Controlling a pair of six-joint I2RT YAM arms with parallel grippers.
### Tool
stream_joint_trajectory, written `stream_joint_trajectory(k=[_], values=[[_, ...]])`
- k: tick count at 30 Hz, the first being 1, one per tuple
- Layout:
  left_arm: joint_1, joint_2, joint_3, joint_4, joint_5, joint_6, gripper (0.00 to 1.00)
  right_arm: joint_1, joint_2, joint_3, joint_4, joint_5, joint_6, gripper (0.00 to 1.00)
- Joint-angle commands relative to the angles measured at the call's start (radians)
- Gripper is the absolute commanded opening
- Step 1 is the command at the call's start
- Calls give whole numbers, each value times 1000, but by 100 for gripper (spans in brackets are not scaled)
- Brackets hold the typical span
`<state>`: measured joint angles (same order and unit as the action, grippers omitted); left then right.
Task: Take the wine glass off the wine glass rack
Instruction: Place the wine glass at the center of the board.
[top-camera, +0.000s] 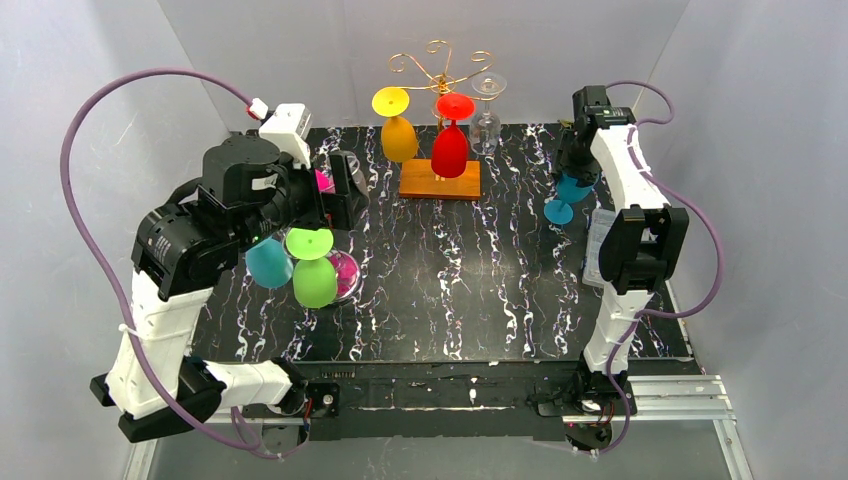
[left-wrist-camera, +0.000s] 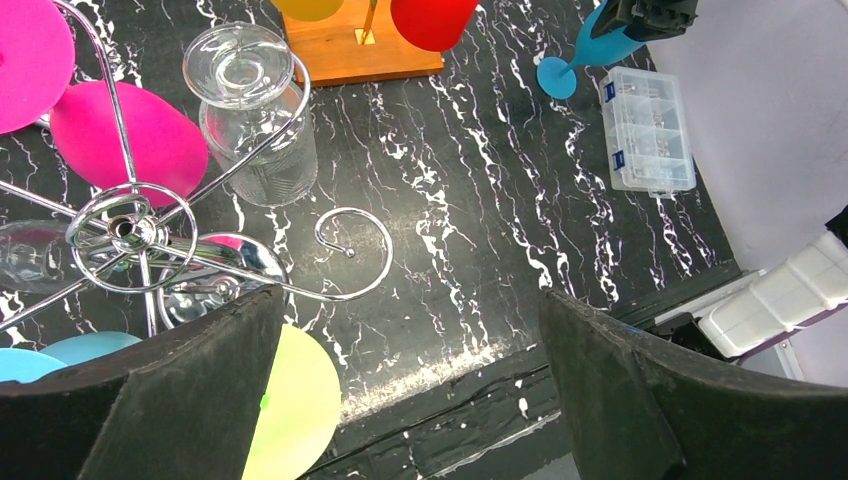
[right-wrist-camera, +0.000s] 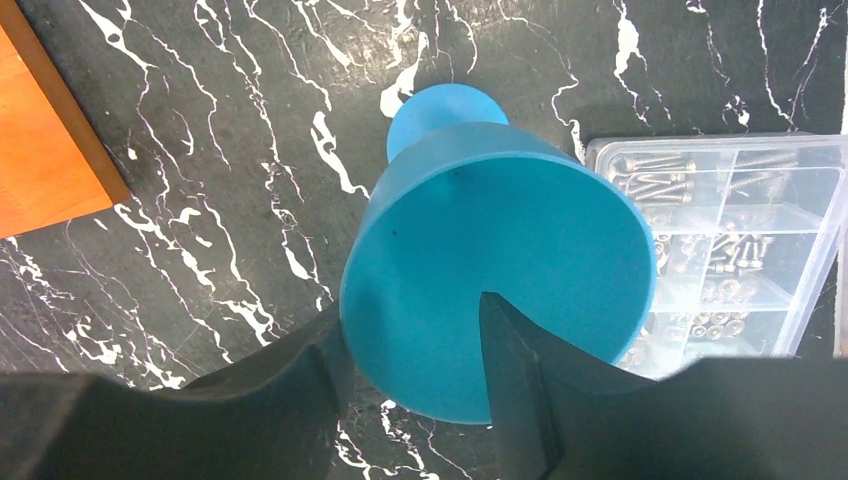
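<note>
Black marble-pattern tabletop (top-camera: 450, 300), white veins running across it. Clear plastic compartment box (left-wrist-camera: 648, 130) lies flat near tabletop's right edge, lid shut, small blue labels on long side. Right wrist view shows its compartments holding small silver screws. Pale grey walls (top-camera: 300, 50) stand left, back and right of tabletop. Aluminium rail (top-camera: 672, 400) at near right corner.
</note>
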<state>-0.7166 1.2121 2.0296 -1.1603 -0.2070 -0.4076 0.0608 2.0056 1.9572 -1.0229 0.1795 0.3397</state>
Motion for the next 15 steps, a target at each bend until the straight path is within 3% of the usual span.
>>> stream_joint_trajectory(k=[1, 15], values=[[-3, -8, -24, -12, -33, 3, 98, -4, -31, 70, -31, 31, -6, 58], [-3, -42, -76, -42, -120, 9, 98, -4, -118, 112, -57, 23, -6, 72]])
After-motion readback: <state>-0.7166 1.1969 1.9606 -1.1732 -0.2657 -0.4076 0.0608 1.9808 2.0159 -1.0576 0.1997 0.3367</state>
